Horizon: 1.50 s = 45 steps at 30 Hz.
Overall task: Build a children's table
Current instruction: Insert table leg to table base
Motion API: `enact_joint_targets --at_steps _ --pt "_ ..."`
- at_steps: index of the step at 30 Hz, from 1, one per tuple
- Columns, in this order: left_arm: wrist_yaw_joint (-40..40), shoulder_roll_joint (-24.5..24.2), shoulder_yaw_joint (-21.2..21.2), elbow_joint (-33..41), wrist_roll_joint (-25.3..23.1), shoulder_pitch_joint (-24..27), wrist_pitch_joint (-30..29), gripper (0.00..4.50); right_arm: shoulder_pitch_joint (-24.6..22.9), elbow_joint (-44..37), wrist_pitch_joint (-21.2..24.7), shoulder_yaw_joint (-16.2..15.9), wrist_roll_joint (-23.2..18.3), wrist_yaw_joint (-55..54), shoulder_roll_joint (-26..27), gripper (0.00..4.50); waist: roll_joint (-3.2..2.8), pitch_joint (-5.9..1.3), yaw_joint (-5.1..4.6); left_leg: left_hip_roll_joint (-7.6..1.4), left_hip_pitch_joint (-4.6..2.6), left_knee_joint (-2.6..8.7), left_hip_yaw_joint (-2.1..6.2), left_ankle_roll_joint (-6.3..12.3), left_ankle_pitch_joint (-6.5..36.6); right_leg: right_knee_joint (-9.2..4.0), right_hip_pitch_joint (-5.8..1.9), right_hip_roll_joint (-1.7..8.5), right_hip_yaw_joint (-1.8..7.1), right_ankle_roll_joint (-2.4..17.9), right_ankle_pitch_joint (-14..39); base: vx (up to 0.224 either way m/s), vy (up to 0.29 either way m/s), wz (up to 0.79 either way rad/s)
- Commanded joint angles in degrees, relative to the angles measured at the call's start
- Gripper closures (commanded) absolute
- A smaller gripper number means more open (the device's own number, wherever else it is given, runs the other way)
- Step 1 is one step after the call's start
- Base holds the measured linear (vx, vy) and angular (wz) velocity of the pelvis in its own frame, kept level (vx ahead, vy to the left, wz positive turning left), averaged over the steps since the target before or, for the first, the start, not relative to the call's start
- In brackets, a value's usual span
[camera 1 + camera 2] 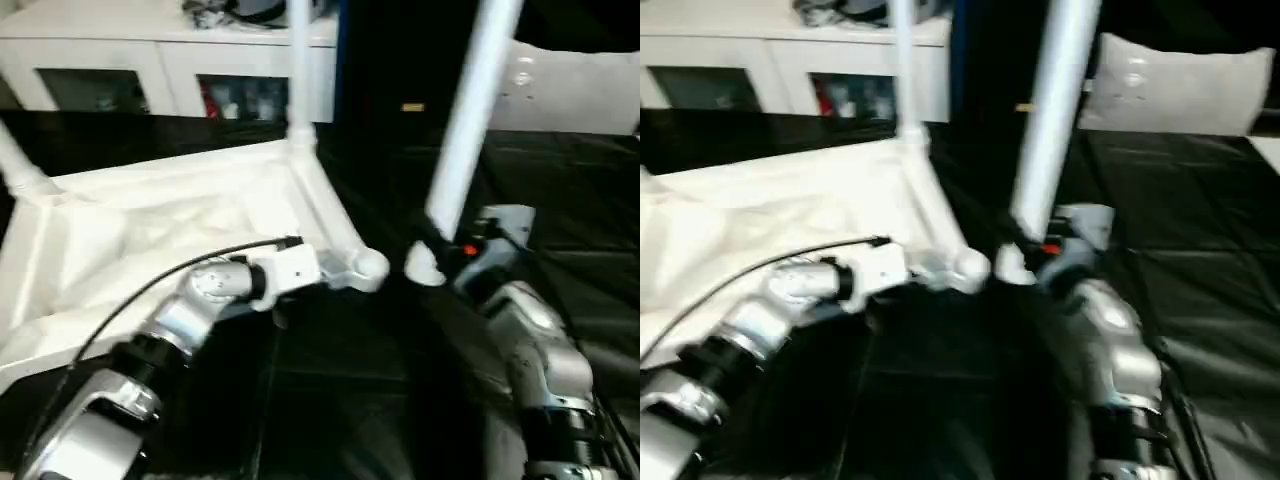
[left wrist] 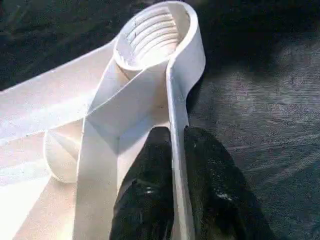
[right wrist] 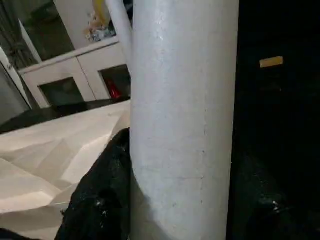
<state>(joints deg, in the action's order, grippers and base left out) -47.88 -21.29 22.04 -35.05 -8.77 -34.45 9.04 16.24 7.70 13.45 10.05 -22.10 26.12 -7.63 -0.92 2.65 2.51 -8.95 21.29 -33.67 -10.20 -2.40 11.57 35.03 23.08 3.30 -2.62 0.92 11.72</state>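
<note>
White plastic tabletop lies upside down on the black surface; our left tool pinches its rim beside the empty corner socket, steadying it, while our right tool grips a leg upright.

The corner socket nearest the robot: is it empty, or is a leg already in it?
Empty. The corner socket shows bare inner threads, and the right gripper holds its leg beside it.

White tabletop, white leg, black floor
</note>
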Motion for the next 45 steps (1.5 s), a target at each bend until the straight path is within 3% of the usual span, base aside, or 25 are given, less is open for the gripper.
enact_joint_targets --at_steps 1,3,4,6,9,10,12,14,15,18,19,21,27,28,29,35,41,45 --pt "-1.39 0.85 -3.47 0.5 3.13 -1.37 -0.37 3.51 0.77 -2.34 -1.78 -0.18 0.09 0.0 -0.19 2.63 0.52 -3.27 0.52 -4.22 -0.57 3.86 1.45 2.79 6.86 -4.03 -3.14 5.59 3.12 12.19 5.79 0.0 0.0 0.0" --pt "-3.88 3.38 -7.07 3.57 9.73 -1.42 -4.47 3.51 1.15 -4.05 1.67 0.17 -1.79 0.05 -0.28 2.63 0.59 -3.44 0.91 -4.32 -0.68 3.63 1.25 3.58 4.44 -3.41 -3.19 5.56 3.08 14.25 1.19 0.0 0.0 0.0" --pt "-4.12 3.87 -7.51 3.53 11.01 -1.71 -4.63 3.23 1.19 -4.44 2.24 0.12 -1.92 0.08 -0.38 2.63 0.76 -3.48 1.19 -4.31 -0.65 3.56 1.2 4.28 3.62 -3.22 -3.16 5.42 3.01 14.83 -0.78 0.0 0.0 0.0" --pt "-2.8 5.66 -8.93 4.53 13.67 -2.74 -6.99 3.11 1.31 -5.67 4.46 -1.02 -2.35 1.09 -0.87 2.63 0.87 -3.51 1.37 -4.13 -0.6 3.43 1.15 4.84 3.28 -3.05 -3.23 5.41 2.99 15.11 -1.96 0.0 0.0 0.0" --pt "0.74 8.33 -10.76 5.41 14.32 -5.11 -11.52 2.79 1.41 -6.98 5.69 -4.07 -2.28 3.55 -1.58 2.63 1.17 -3.4 1.71 -4.11 -0.48 3.22 1.12 5.83 2.96 -3.05 -3.49 5.52 2.92 15.39 -2.68 0.0 0.0 0.0" --pt "4.31 10.09 -12.31 4.6 14.25 -7.45 -14.04 2.68 1.65 -7.32 5.62 -5.17 -2.47 4.5 -1.31 2.63 1.4 -3.38 1.74 -4.11 -0.46 3.2 1.08 5.83 3.16 -3.11 -3.53 5.52 2.9 15.24 -2.14 0.0 0.0 0.0" --pt "7.41 11.36 -13.9 3.93 14.54 -9.26 -16.3 2.6 1.7 -7.77 5.85 -5.87 -2.62 5.0 -1.13 2.63 1.29 -3.31 1.97 -4.13 -0.5 3.13 1.13 5.44 3.66 -3.31 -3.52 5.66 2.9 14.96 -0.06 0.0 0.0 0.0" --pt "14.71 13.56 -17.0 0.9 14.96 -13.71 -20.05 2.49 1.55 -8.71 6.43 -7.36 -2.7 6.32 -1.1 2.63 1.77 -3.24 2.38 -4.08 -0.56 3.05 1.27 5.33 3.55 -3.42 -3.55 5.58 2.85 14.39 1.11 0.0 0.0 0.0" --pt "14.71 13.56 -17.0 0.9 14.96 -13.71 -20.05 2.24 1.55 -8.71 6.43 -7.36 -2.7 6.32 -1.1 2.63 1.83 -3.27 2.47 -4.04 -0.35 3.08 1.4 5.38 3.1 -3.31 -3.74 5.61 2.82 13.96 1.12 0.0 0.0 0.0" --pt "19.52 14.68 -17.8 -2.92 14.55 -18.41 -20.62 2.21 1.15 -9.88 7.07 -9.27 -2.4 7.66 -1.49 2.63 1.87 -3.37 2.61 -3.77 -0.42 2.87 1.32 5.79 2.36 -3.31 -3.64 5.4 2.83 13.45 0.18 0.0 0.0 0.0" --pt "19.92 15.13 -18.01 -3.85 14.58 -19.7 -20.72 1.92 1.07 -10.03 7.18 -9.88 -2.22 8.0 -1.79 2.63 1.86 -3.42 2.79 -3.78 -0.37 2.84 1.34 6.04 1.68 -3.24 -3.69 5.41 2.83 13.34 -0.68 0.0 0.0 0.0" --pt "18.78 16.67 -18.13 -4.15 14.53 -21.86 -20.86 1.81 0.84 -9.84 7.09 -11.08 -1.55 8.77 -2.49 2.63 1.88 -3.57 3.07 -3.91 -0.33 2.69 1.43 6.59 0.15 -2.86 -3.76 5.49 2.78 14.01 -3.27 0.0 0.0 0.0" --pt "14.03 19.32 -15.61 0.42 16.2 -21.88 -23.62 1.41 0.88 -9.17 6.95 -12.24 0.24 8.69 -3.01 2.63 1.93 -3.58 3.53 -4.18 -0.24 2.34 1.44 8.05 -1.1 -2.41 -3.58 5.72 2.69 16.11 -6.03 0.0 0.0 0.0" --pt "12.36 19.73 -14.86 3.02 17.55 -21.11 -23.98 1.38 1.01 -8.6 6.83 -12.51 1.22 8.13 -3.31 2.63 1.54 -3.61 3.61 -4.19 -0.26 2.3 1.5 8.0 -0.8 -2.41 -3.57 5.8 2.67 16.15 -5.66 0.0 0.0 0.0" --pt "11.65 19.92 -14.62 4.06 18.23 -20.86 -24.11 1.31 1.08 -8.32 6.74 -12.7 1.61 7.84 -3.54 2.63 1.82 -3.59 3.46 -4.25 -0.1 2.39 1.54 7.79 -0.58 -2.44 -3.75 5.86 2.65 16.12 -5.16 0.0 0.0 0.0" --pt "6.78 20.49 -12.37 14.48 20.74 -17.62 -27.73 0.79 1.48 -6.59 6.6 -12.35 2.98 6.17 -4.25 2.63 1.8 -3.41 3.52 -4.23 -0.21 2.48 1.39 6.7 1.24 -2.84 -3.6 5.74 2.7 15.91 -1.71 0.0 0.0 0.0" --pt "7.4 21.07 -10.35 16.73 19.57 -16.46 -28.7 0.38 2.29 -5.52 6.41 -12.45 3.63 5.65 -4.29 2.63 1.8 -3.35 3.25 -4.15 -0.18 2.58 1.47 5.78 2.65 -3.21 -3.61 5.56 2.68 14.32 0.99 0.0 0.0 0.0" --pt "11.38 18.81 -12.26 13.15 16.49 -16.42 -26.39 0.1 2.09 -6.34 6.87 -11.6 3.12 5.65 -5.01 2.63 1.77 -3.46 3.02 -4.07 -0.17 2.49 1.49 5.99 2.1 -3.13 -3.63 5.45 2.68 14.22 -0.31 0.0 0.0 0.0"
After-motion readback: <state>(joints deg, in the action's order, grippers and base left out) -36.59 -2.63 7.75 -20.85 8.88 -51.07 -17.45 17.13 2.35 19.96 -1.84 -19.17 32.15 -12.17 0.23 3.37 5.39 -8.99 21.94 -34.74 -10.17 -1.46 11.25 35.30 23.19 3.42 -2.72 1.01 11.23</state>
